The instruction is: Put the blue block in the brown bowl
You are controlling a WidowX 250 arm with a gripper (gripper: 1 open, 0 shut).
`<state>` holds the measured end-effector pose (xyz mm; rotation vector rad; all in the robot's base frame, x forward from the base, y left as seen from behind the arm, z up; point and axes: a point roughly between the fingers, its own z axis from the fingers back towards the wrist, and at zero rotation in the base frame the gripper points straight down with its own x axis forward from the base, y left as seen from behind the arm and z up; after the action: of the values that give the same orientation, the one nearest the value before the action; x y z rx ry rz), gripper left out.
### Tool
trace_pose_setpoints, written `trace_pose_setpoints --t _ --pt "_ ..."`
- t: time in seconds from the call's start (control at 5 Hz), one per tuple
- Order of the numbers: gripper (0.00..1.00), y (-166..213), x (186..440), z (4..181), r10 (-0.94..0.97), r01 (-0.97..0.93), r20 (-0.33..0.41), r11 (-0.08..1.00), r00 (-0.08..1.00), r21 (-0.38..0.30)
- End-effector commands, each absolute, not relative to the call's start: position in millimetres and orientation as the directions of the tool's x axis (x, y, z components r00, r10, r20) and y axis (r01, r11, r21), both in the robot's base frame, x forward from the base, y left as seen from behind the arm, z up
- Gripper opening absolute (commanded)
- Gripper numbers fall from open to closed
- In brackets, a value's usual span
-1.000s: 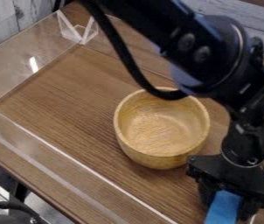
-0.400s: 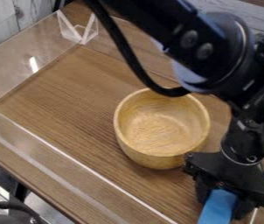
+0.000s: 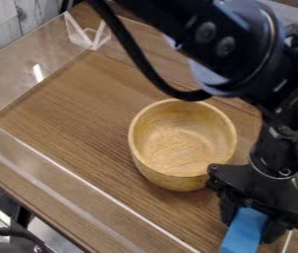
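The brown bowl (image 3: 183, 144) stands empty in the middle of the wooden table, round and thick-walled. At the lower right, my gripper (image 3: 255, 219) points down and is shut on the blue block (image 3: 244, 234), whose bright-blue lower end sticks out below the black fingers near the frame's bottom edge. The block hangs a little to the right of and nearer than the bowl's rim. The black arm rises from the gripper and crosses the upper right of the view.
The wooden table (image 3: 73, 109) is fenced by clear plastic walls (image 3: 34, 69) at the left and back. A black cable (image 3: 138, 69) loops from the arm down toward the bowl's far rim.
The gripper and arm have shifted slightly left and up, lifting the blue block with them. More of the block shows below the fingers now.
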<state>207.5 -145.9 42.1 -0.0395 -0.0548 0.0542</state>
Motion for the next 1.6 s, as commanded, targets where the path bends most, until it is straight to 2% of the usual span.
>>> trace_pose_setpoints --t 0.0,1.0,1.4 --pt "0.00 -152 219 67.2 0.045 -0.036 0.120 0.996 0.992 -0.078" --pt "0.00 -132 223 103.9 0.030 -0.021 0.166 0.998 0.986 -0.061" --pt "0.00 -113 228 119.2 0.039 -0.031 0.194 0.998 0.980 -0.047"
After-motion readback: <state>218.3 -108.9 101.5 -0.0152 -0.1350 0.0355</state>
